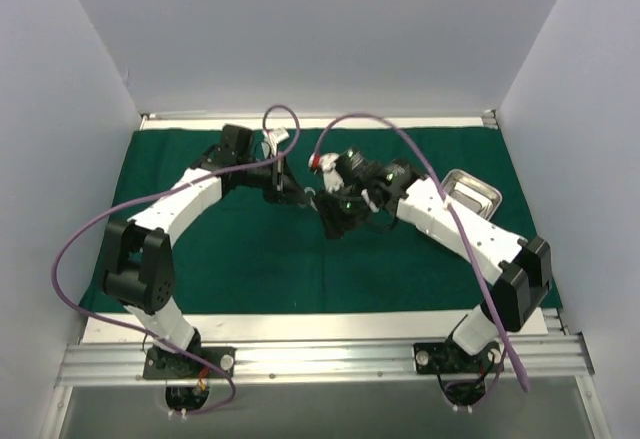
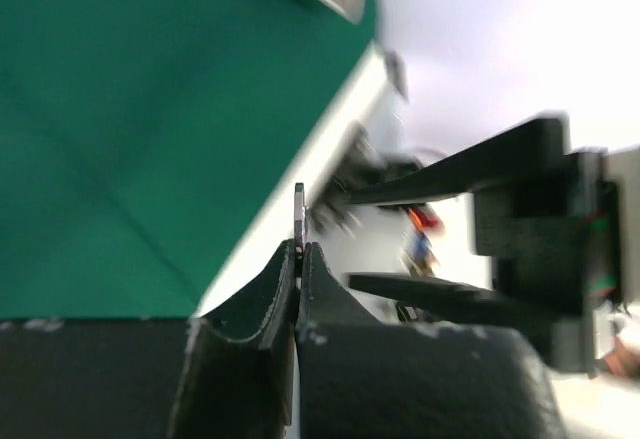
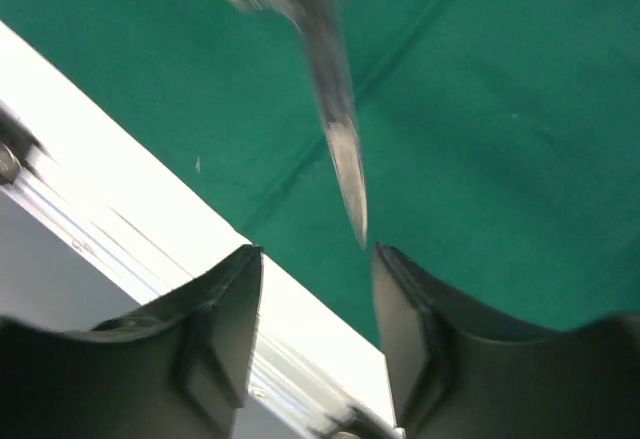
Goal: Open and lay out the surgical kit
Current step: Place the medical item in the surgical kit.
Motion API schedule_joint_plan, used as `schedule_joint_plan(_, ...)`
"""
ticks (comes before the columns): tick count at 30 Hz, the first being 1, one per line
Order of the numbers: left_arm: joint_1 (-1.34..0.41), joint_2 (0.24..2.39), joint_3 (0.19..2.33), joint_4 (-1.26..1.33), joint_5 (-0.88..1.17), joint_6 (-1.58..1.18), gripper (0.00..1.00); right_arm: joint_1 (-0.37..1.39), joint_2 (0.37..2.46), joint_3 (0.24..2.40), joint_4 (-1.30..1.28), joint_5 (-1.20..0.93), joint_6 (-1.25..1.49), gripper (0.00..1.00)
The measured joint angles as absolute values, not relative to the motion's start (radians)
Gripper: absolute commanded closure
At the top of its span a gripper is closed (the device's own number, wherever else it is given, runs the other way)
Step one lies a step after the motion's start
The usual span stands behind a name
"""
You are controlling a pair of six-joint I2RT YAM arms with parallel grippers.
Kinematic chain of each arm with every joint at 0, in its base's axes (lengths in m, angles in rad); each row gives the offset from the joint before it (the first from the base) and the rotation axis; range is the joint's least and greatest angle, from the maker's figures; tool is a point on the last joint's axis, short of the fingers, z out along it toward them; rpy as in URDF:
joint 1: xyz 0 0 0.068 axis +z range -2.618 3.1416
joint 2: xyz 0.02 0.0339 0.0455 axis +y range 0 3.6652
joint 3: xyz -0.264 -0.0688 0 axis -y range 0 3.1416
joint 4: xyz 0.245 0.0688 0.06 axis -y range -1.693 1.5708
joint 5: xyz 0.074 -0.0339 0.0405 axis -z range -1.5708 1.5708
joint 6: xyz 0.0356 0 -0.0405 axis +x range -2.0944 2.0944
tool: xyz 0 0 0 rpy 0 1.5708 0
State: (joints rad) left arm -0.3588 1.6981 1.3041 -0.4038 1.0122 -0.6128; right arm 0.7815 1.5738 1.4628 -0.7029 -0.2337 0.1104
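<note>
No legible writing in any view.
The green drape [image 1: 250, 249], steel tray [image 1: 480, 195] at 3 o'clock and blurred instrument [image 3: 345, 169] show no readable marks.

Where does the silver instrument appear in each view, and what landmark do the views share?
Top external: silver instrument, a small glint at centre where the two arms meet, barely legible.
Left wrist: lower centre, a thin metal edge pinched between the left fingers.
Right wrist: upper centre, blurred, tip pointing down toward the gap between the open right fingers.
Shared landmark: the green drape, behind it in all three.
</note>
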Motion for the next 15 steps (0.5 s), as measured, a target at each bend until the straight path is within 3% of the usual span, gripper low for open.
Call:
schedule_joint_plan(5,-0.317,1.618,1.298,-0.329,0.756,-0.624,0.98,0.616,1.575,1.486,-0.708,-0.287,0.253,0.42)
schedule_joint_plan(12,-0.313,1.507,1.307,-0.206,0.502,-0.635,0.98,0.408,1.689,1.843,-0.758,-0.397,0.531,0.38)
schedule_joint_plan(15,-0.313,1.506,1.332,-0.192,0.426,-0.624,0.98,0.361,1.718,1.872,-0.685,-0.490,0.751,0.38)
